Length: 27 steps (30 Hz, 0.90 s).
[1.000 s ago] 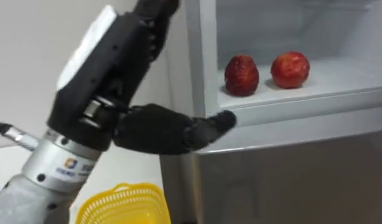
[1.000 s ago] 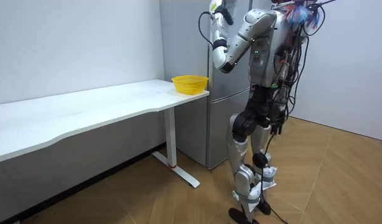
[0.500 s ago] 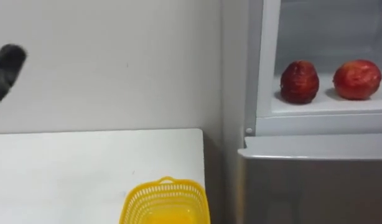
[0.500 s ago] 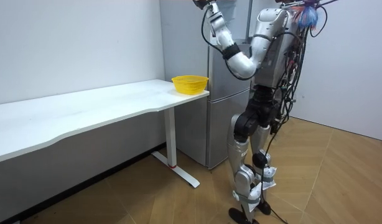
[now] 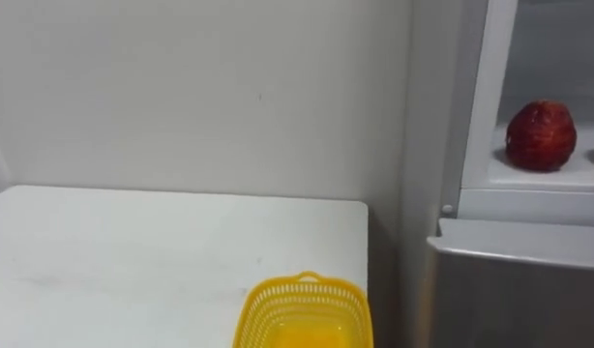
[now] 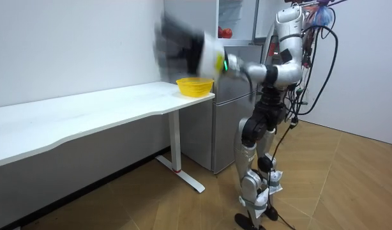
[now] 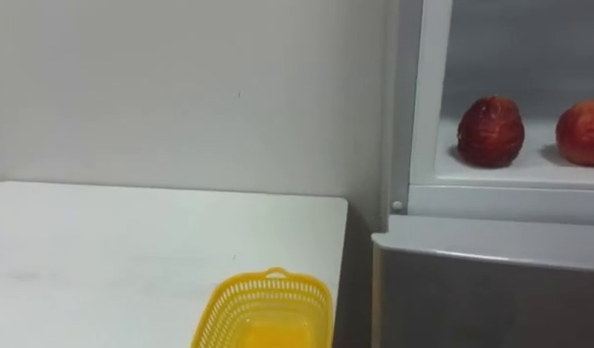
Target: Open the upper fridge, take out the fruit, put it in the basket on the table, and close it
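Fridge (image 6: 232, 108), grey and tall, stands against the wall (image 6: 75, 45) hard by the end of the table (image 6: 87, 112), and the robot stands upright on both legs right in front of it. Its lower door is shut. The upper compartment is open and white inside. The table is long and white and runs off along the wall toward the room view's left. On the corner nearest the fridge sits a yellow basket (image 7: 266, 282) of open mesh, upright, just beside the fridge's side. The robot's left arm is stretched out about level toward the room view's left. The left robot hand (image 6: 175, 43) is a dark shape nearer the room camera than the basket, well clear of the fridge. It is open, though from where I stand I cannot tell exactly how far, and has hold of nothing. Two red fruits lie on the white shelf (image 7: 529, 176) of the upper compartment. The darker fruit (image 7: 491, 131) is close to the frame on the robot's left. The brighter fruit (image 7: 584, 132) is to its right, near it but apart, and partly cut off by the view's edge.
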{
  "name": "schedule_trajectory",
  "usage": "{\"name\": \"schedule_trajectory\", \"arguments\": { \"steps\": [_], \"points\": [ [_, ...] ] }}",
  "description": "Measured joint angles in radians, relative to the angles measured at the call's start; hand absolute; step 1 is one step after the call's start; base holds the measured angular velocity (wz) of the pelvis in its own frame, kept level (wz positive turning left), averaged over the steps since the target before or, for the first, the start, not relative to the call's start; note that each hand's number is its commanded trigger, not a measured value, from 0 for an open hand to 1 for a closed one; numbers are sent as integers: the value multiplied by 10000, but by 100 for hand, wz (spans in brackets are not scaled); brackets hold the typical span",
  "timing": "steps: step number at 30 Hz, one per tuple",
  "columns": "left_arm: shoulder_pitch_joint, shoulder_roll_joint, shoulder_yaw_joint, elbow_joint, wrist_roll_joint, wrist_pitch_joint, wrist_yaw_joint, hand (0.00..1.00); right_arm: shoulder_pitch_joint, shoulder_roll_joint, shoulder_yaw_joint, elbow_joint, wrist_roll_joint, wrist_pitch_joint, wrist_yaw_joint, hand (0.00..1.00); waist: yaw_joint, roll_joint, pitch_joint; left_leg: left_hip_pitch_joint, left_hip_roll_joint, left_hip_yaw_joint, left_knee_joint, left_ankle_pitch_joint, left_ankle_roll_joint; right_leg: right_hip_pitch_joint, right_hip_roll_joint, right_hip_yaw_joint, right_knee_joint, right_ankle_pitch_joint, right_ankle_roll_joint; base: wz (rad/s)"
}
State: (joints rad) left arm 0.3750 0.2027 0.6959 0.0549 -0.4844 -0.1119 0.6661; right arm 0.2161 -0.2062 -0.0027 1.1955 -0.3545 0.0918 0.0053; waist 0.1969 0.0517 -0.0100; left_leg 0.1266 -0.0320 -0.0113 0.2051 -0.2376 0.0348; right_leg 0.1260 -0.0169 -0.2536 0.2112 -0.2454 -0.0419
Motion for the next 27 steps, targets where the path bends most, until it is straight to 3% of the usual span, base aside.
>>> {"name": "schedule_trajectory", "arguments": {
  "steps": [2,4,7,10,11,14,16,19,23,27],
  "points": [
    [236,-233,-405,1936,-851,102,-30,0,-1,35,-1,-14,-8,117,200,0,7,-38,5,49,-1,30,-34,7,10,-1,-19,9,76,-35,-4,-2],
    [285,-466,-1292,4655,-1384,366,-395,0,-62,140,-34,17,-120,304,379,0,-31,-255,9,71,-3,-3,3,6,10,68,-18,0,79,-45,-1,4],
    [266,-782,-2572,6975,-1811,773,-1154,0,-122,149,-50,77,-135,407,533,0,-219,-499,10,61,-8,-63,23,-5,15,189,-16,-65,3,-62,10,11],
    [12,-806,-3436,9045,-1350,927,-2117,0,-174,184,-273,67,-403,402,658,0,-378,-616,63,117,28,-67,3,-53,27,317,29,-61,-86,-13,9,2],
    [-13,-815,-3539,9310,-1068,961,-2293,0,-172,183,-328,65,-433,401,700,0,-407,-605,58,150,27,-61,-5,-56,28,333,31,-26,-72,-10,10,-9],
    [-42,-790,-4018,10114,1309,1204,-3044,0,-183,179,-389,115,-428,403,754,0,-617,-561,111,260,36,20,-55,-55,31,408,35,28,-82,11,16,-6],
    [-144,-708,-4913,10311,3231,1566,-3490,0,-221,187,-97,123,-430,412,807,0,-900,-437,117,230,33,46,-49,-53,33,382,32,25,-77,12,18,2],
    [-597,-676,-5971,10271,5388,2004,-4156,0,-415,224,234,297,-435,414,922,0,-1386,-436,113,151,43,87,-36,-46,31,312,32,1,-68,10,12,2],
    [-1539,-681,-6268,10244,6335,2098,-4727,0,-630,250,237,553,-438,408,953,0,-1776,-509,107,180,99,413,-49,-44,27,313,36,87,-67,30,-4,-13],
    [-2141,-730,-6404,10250,6379,1750,-5204,0,-556,412,230,566,-444,414,946,0,-1947,-569,112,279,143,787,-83,-41,30,300,119,592,-69,102,24,-33]
  ]
}}
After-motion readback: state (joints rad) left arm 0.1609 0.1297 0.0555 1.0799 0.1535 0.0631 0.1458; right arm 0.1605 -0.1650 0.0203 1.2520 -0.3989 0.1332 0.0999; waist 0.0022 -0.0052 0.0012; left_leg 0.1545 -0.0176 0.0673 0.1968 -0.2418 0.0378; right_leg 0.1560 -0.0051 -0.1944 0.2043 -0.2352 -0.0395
